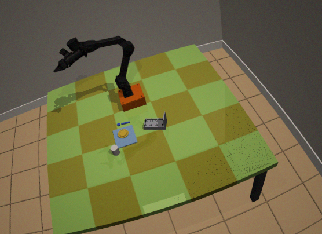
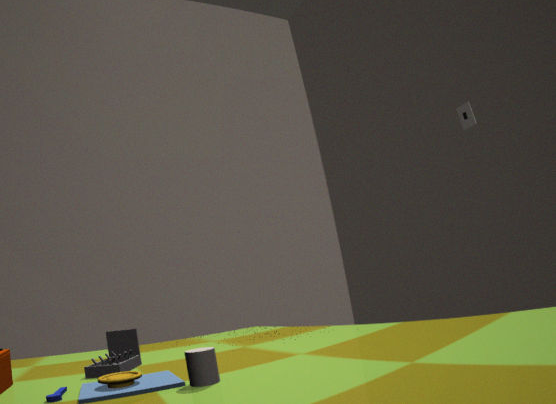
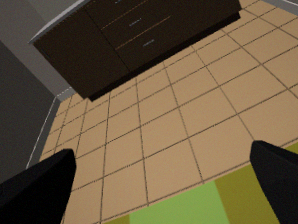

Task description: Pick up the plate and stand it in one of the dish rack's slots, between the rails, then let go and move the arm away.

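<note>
A small yellow plate [image 1: 123, 133] [image 2: 120, 377] lies flat on a blue square board [image 1: 128, 140] [image 2: 160, 381]. The grey dish rack [image 1: 154, 128] [image 2: 102, 370] stands to the right of the board in the top view, with short pegs, a tall panel at one end and no plate in it. My gripper [image 1: 55, 70] [image 3: 163, 154] is open and empty. It is high up at the upper left in the top view, far from the plate and the rack. It is out of view in the exterior view.
A grey cylinder [image 1: 115, 150] [image 2: 202, 367] stands beside the board's corner. A blue spoon-like utensil [image 1: 125, 123] [image 2: 57, 394] lies between the board and my orange base [image 1: 134, 103]. The wrist view shows floor tiles, a dark cabinet [image 3: 75, 60] and a table edge.
</note>
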`<state>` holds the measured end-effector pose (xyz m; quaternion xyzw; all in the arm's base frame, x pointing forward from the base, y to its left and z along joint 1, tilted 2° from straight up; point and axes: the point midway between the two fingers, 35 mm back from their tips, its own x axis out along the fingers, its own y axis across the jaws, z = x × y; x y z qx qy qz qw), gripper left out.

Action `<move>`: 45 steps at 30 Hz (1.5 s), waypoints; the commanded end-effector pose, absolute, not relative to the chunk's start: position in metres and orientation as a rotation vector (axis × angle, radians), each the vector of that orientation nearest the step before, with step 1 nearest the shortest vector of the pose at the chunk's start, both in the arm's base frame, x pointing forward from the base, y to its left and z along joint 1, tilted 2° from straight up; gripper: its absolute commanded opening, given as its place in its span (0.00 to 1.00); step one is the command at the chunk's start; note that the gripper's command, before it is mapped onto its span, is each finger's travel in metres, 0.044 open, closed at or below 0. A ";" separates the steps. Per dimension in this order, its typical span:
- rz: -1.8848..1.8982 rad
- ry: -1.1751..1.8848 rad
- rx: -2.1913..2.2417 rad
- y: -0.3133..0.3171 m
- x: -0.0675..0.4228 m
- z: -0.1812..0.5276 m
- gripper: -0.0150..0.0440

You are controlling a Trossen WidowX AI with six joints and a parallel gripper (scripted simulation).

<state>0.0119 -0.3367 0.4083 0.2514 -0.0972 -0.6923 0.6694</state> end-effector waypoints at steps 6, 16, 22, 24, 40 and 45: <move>-1.457 -0.015 0.593 -0.347 0.057 0.368 0.93; -1.314 0.256 0.588 -0.350 0.114 0.316 0.93; -1.208 0.428 0.565 -0.343 0.149 0.282 0.93; -1.171 0.484 0.554 -0.340 0.160 0.270 0.93; -0.857 0.843 0.463 -0.288 0.238 0.190 0.93; -0.784 0.917 0.434 -0.272 0.252 0.173 0.93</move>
